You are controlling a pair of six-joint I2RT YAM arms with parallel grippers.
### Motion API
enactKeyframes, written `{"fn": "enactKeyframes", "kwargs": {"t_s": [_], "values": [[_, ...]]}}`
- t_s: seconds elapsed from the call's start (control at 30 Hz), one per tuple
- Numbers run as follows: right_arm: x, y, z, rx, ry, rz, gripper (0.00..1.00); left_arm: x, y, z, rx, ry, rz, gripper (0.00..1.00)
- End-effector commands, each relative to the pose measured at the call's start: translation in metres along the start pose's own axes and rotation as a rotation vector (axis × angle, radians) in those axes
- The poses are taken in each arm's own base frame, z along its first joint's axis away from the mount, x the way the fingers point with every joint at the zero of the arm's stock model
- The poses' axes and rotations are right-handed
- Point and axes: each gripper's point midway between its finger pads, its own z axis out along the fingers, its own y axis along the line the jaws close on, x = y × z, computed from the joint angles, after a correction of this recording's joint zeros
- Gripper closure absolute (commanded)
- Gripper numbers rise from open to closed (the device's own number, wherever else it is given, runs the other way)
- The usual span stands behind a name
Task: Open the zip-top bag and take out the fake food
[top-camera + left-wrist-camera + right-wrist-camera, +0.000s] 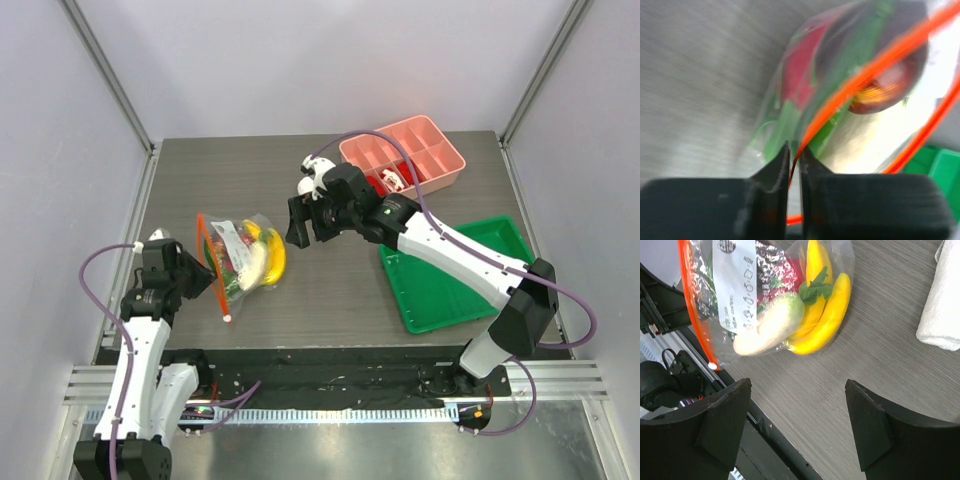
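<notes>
From the top, the zip-top bag sits on the table left of centre, between the two grippers. The fake food inside overlaps, so only yellow, white, green and red patches can be told apart. The left gripper meets the bag's zip strip, though its grip is hard to make out from here. The right gripper hangs just beside the bag, and its arm hides part of a rolled white towel near the pink tray.

The left wrist view is badly blurred. The fingers are pinched on the orange strip with only a sliver between them. A dark red fruit shows through the plastic.

In the right wrist view, a white label carries dark print too crumpled to read. A banana and a white vegetable press against the plastic. The right fingers are spread wide, grasping nothing and clear of the bag.
</notes>
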Motion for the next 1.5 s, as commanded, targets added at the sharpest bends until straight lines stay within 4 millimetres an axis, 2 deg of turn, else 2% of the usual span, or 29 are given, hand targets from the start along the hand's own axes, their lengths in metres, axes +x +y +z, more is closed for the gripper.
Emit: {"fn": "enactKeyframes", "kwargs": {"t_s": [0.0,0.13,0.2,0.27,0.3,0.37,0.4,0.43,0.47,0.5,0.57,0.6,0.7,0.77,0.8,0.87,0.9,0.93,1.0,1.03,1.07,1.13,1.2,1.23,1.27,1.3,1.37,1.43,1.47], "values": [[-0.022,0.009,-0.020,-0.013,-0.041,-0.043,0.19,-0.028,-0.048,-0.003,0.225,-0.090,0.088,1.00],[-0.028,0.025,-0.020,-0.080,-0.022,-0.026,0.21,-0.048,-0.077,-0.027,0.319,-0.155,0.150,1.00],[-0.038,0.035,-0.018,-0.111,-0.041,0.003,0.22,-0.056,-0.082,-0.036,0.321,-0.174,0.157,1.00],[-0.042,0.039,-0.007,-0.117,-0.039,0.021,0.23,-0.065,-0.094,-0.049,0.355,-0.200,0.166,1.00],[-0.056,0.046,-0.009,-0.132,-0.064,0.031,0.24,-0.066,-0.099,-0.049,0.370,-0.195,0.165,1.00],[-0.059,0.055,0.004,-0.154,-0.052,0.036,0.26,-0.067,-0.116,-0.051,0.457,-0.181,0.138,1.00],[-0.070,0.065,0.002,-0.184,-0.072,0.032,0.30,-0.065,-0.121,-0.048,0.479,-0.165,0.122,1.00],[-0.071,0.069,0.006,-0.196,-0.068,0.040,0.33,-0.064,-0.122,-0.042,0.490,-0.152,0.106,1.00],[-0.069,0.071,0.016,-0.204,-0.053,0.042,0.37,-0.066,-0.128,-0.043,0.514,-0.152,0.100,1.00],[-0.079,0.081,0.014,-0.239,-0.068,0.039,0.47,-0.068,-0.134,-0.045,0.525,-0.156,0.108,1.00],[-0.078,0.086,0.024,-0.252,-0.044,0.050,0.55,-0.074,-0.141,-0.049,0.542,-0.179,0.132,1.00],[-0.090,0.093,0.021,-0.267,-0.070,0.039,0.56,-0.076,-0.145,-0.051,0.551,-0.181,0.141,1.00],[-0.091,0.097,0.030,-0.268,-0.068,0.017,0.60,-0.073,-0.145,-0.045,0.537,-0.157,0.156,1.00],[-0.082,0.093,0.037,-0.250,-0.040,0.020,0.60,-0.076,-0.127,-0.044,0.432,-0.178,0.118,1.00],[-0.076,0.090,0.040,-0.240,-0.022,0.020,0.60,-0.067,-0.107,-0.046,0.329,-0.143,0.100,0.97],[-0.066,0.085,0.040,-0.227,0.006,0.009,0.59,-0.076,-0.069,-0.060,0.130,-0.224,0.065,0.77],[-0.057,0.082,0.039,-0.218,0.026,0.009,0.59,-0.064,-0.045,-0.073,0.020,-0.182,0.048,0.77],[-0.053,0.080,0.039,-0.215,0.033,0.005,0.58,-0.064,-0.036,-0.081,-0.023,-0.197,0.048,0.77],[-0.039,0.080,0.039,-0.217,0.053,-0.057,0.55,-0.066,-0.012,-0.103,-0.120,-0.257,0.013,0.69],[-0.028,0.094,0.039,-0.234,0.067,-0.100,0.52,-0.052,0.006,-0.110,-0.199,-0.227,-0.060,0.67],[-0.025,0.095,0.042,-0.214,0.060,-0.129,0.43,-0.050,0.011,-0.118,-0.204,-0.253,-0.104,0.66],[-0.013,0.116,0.046,-0.226,0.062,-0.165,0.30,-0.054,0.017,-0.126,-0.219,-0.302,-0.140,0.62],[-0.014,0.130,0.049,-0.198,0.023,-0.182,0.02,-0.059,0.025,-0.136,-0.250,-0.348,-0.145,0.55],[-0.010,0.136,0.052,-0.188,0.017,-0.201,0.00,-0.064,0.032,-0.141,-0.291,-0.382,-0.150,0.54],[0.003,0.154,0.053,-0.193,0.023,-0.230,0.01,-0.059,0.041,-0.146,-0.342,-0.364,-0.147,0.53],[-0.004,0.153,0.056,-0.118,-0.023,-0.235,0.00,-0.063,0.041,-0.150,-0.374,-0.364,-0.159,0.53],[0.009,0.174,0.059,-0.085,-0.028,-0.277,0.00,-0.059,0.051,-0.160,-0.456,-0.341,-0.187,0.53],[0.012,0.174,0.066,0.024,-0.059,-0.320,0.01,-0.053,0.057,-0.159,-0.524,-0.296,-0.208,0.52],[0.029,0.169,0.078,0.074,-0.020,-0.341,0.01,-0.048,0.058,-0.158,-0.534,-0.268,-0.215,0.51]]}}
